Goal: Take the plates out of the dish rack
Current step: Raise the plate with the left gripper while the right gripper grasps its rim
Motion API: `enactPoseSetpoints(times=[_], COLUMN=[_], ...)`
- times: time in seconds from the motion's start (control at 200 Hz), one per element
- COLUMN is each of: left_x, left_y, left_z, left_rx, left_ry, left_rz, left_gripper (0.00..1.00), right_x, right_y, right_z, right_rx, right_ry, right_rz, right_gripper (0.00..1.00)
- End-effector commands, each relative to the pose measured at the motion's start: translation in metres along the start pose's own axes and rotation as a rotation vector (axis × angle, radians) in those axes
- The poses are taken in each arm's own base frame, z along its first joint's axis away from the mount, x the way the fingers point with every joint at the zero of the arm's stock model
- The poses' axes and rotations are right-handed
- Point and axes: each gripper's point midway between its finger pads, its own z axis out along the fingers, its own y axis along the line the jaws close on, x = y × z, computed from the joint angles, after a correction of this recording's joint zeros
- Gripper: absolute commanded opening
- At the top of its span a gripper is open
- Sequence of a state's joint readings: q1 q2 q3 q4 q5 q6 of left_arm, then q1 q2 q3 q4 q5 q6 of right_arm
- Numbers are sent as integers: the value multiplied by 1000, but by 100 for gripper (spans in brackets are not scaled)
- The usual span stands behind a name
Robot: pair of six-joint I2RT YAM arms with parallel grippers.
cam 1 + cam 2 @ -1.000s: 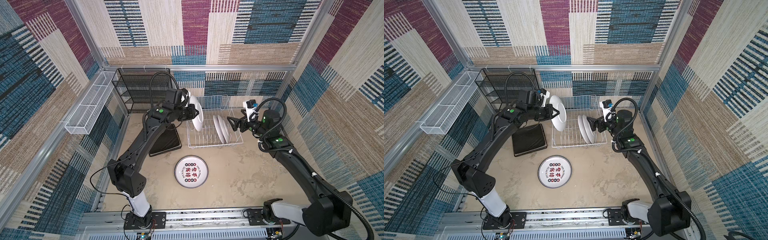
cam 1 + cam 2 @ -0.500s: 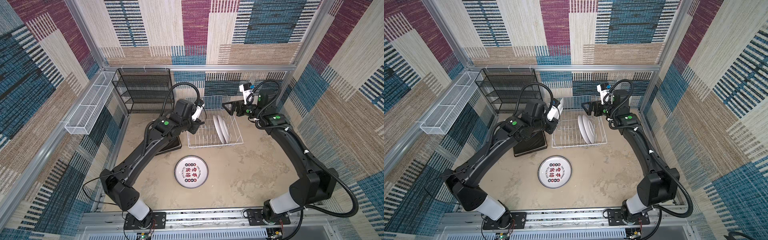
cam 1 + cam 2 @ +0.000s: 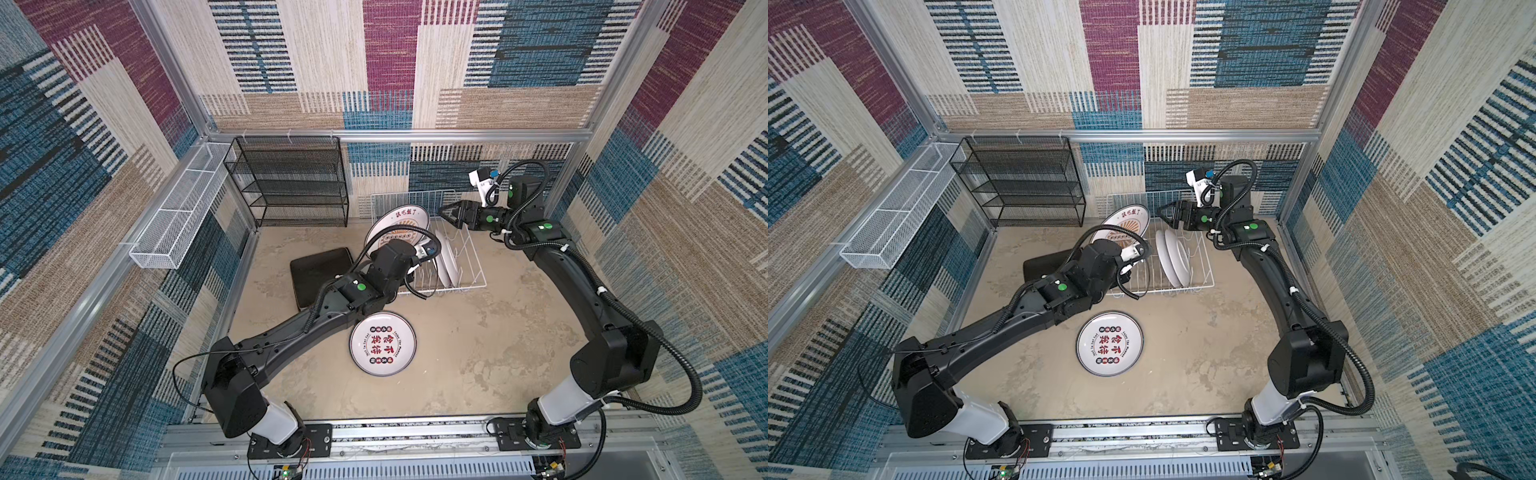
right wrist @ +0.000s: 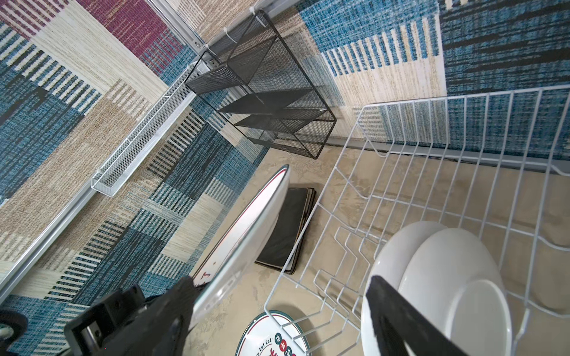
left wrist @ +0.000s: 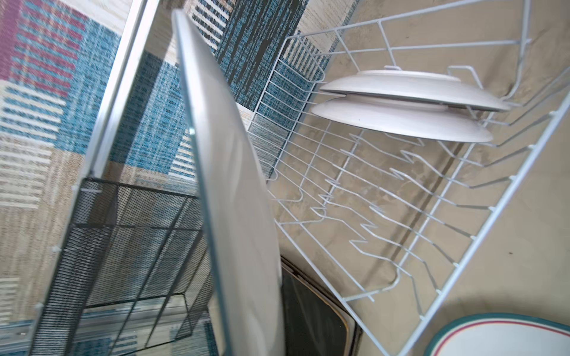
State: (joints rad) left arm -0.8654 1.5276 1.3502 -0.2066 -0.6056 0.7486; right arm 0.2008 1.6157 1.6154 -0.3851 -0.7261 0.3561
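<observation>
A round white plate (image 3: 397, 226) with an orange sunburst face hangs tilted over the left end of the white dish rack (image 3: 469, 266). My left gripper is shut on its lower edge, its fingers hidden under the left wrist (image 3: 392, 259). In the left wrist view this plate (image 5: 234, 200) shows edge-on. Two more white plates (image 3: 451, 259) (image 4: 447, 277) stand in the rack. My right gripper (image 3: 446, 212) (image 4: 279, 282) is open above the rack's back, close to the held plate's top rim. One finger is beside that rim, the other over the standing plates.
Another round plate (image 3: 382, 343) lies face up on the table in front of the rack. A stack of black-backed square plates (image 3: 316, 274) lies left of the rack. A black mesh shelf unit (image 3: 291, 183) stands at the back left, with a long white mesh basket (image 3: 178, 216) on the left wall.
The left arm has swung its wrist toward the front and tipped the held plate from edge-on to tilted. The right gripper has moved from beside the rack to above its back and narrowed slightly.
</observation>
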Motion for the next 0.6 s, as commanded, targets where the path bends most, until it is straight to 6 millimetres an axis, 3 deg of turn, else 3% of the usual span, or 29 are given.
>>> enactPoseSetpoints(times=[0.0,0.396,0.596], left_x=[-16,-32,-32], left_y=[25,5,-5], left_z=[1,10,10], left_rx=[-188,-292,-274], left_ry=[-23,-38,-53], left_rz=[110,282,292], left_gripper=[0,0,0], right_x=[1,30,41], right_y=[0,-25,-24], right_z=[4,29,41], right_rx=[-18,35,14], right_ry=[12,122,155], right_rz=[47,141,167], right_gripper=[85,63,48])
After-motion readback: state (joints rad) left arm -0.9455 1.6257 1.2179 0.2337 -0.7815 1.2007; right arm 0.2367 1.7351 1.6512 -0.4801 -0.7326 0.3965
